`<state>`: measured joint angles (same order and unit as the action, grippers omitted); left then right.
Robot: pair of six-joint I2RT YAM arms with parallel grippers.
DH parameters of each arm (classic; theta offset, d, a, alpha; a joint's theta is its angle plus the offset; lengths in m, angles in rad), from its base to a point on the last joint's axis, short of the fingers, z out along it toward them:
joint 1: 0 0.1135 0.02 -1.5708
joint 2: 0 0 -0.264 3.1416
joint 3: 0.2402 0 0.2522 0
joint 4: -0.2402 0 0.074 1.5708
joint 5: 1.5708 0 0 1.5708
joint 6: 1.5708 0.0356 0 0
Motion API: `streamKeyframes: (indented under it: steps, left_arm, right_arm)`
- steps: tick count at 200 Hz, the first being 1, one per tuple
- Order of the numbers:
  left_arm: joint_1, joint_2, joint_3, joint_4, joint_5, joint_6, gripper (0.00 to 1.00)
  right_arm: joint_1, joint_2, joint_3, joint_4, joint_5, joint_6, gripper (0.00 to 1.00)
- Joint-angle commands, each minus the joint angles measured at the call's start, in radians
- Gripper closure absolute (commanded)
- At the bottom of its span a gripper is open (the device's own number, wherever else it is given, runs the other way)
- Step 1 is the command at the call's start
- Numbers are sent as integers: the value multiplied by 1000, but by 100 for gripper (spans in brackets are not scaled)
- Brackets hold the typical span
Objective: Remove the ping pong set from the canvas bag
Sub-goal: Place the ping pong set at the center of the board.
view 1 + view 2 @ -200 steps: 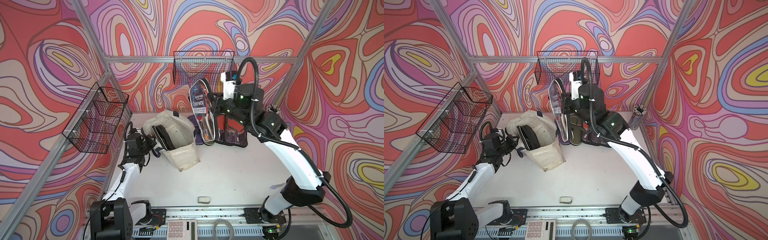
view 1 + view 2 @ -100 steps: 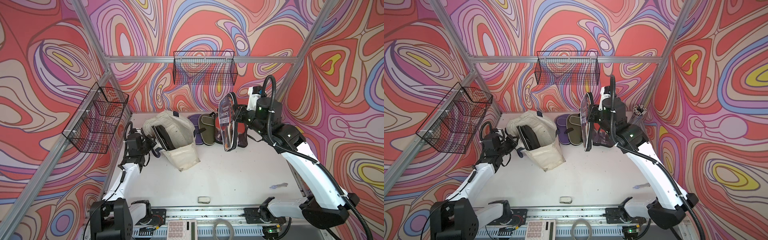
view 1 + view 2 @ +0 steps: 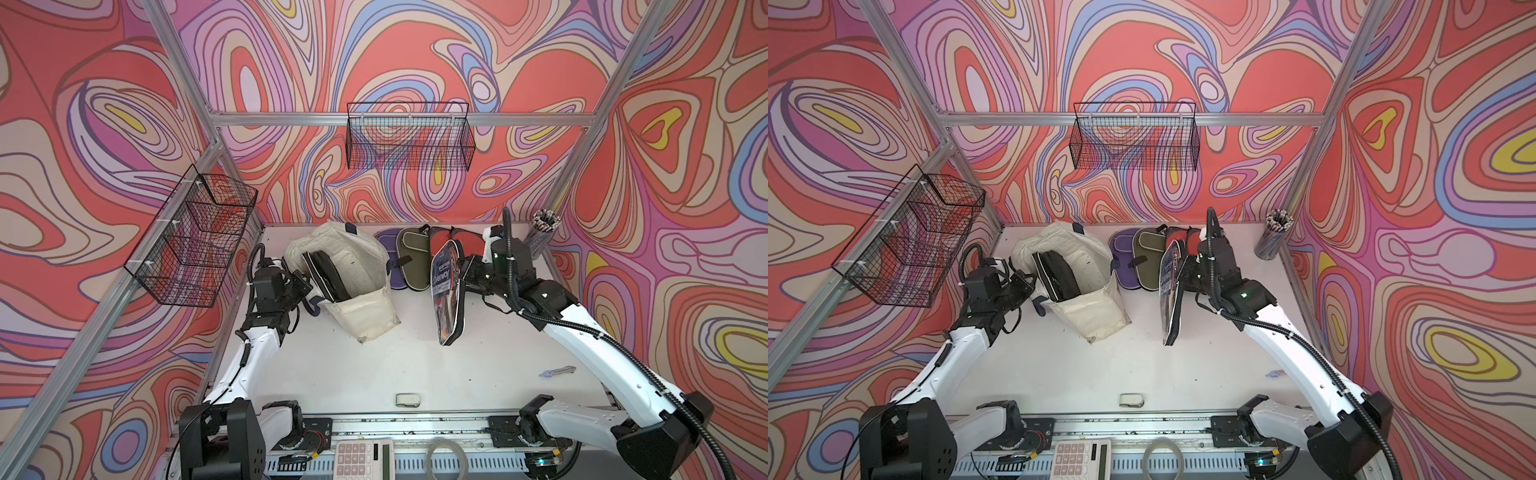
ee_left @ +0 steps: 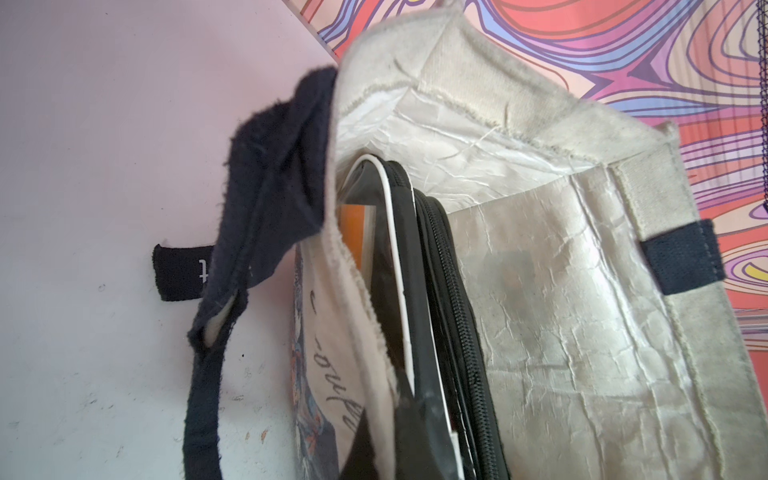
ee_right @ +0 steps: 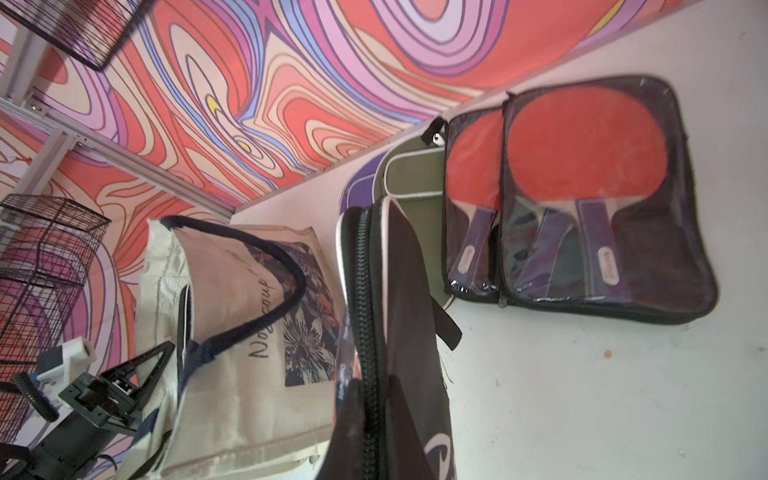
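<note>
Over the tabletop [image 3: 374,374] the right pincer [image 3: 461,272] clamps the ping pong set [image 3: 446,303], clear of the bag and ready to lay down, while the closed left pincer [image 3: 301,286] steadies the canvas bag [image 3: 365,309].

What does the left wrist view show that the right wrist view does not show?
Only the left wrist view: the inside of the canvas bag, its crinkled white lining, the zip of the black case standing in it, and an orange card beside that case. Only the right wrist view: red paddles in a clear pouch, a green case, a purple case, and a second black case close to the lens. Both: the bag, its navy strap, part of its print and the white table.
</note>
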<state>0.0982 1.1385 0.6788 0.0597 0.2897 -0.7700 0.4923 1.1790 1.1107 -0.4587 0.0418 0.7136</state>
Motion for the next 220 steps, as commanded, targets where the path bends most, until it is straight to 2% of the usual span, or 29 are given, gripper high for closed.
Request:
streamKeyframes:
  steps: [1,84,121,165,208,220]
  left_arm:
    - [3,-19,9,-23,-13,16,100]
    - [3,-9,15,-23,-17,20,100]
    - [3,0,23,-24,-17,21,100]
    - [3,0,28,-27,-21,24,100]
    - [3,-8,34,-40,-31,32,100]
    - [3,-9,34,-43,-31,33,100]
  right_arm:
    - [-1,-49,-61,208,-62,104,100]
    - [-1,-55,-278,359,-110,190,100]
    - [3,-41,-284,395,-149,224,100]
    - [63,15,-249,459,-197,260,100]
    - [88,79,-341,740,-319,424,100]
    - [88,81,-356,759,-328,432,100]
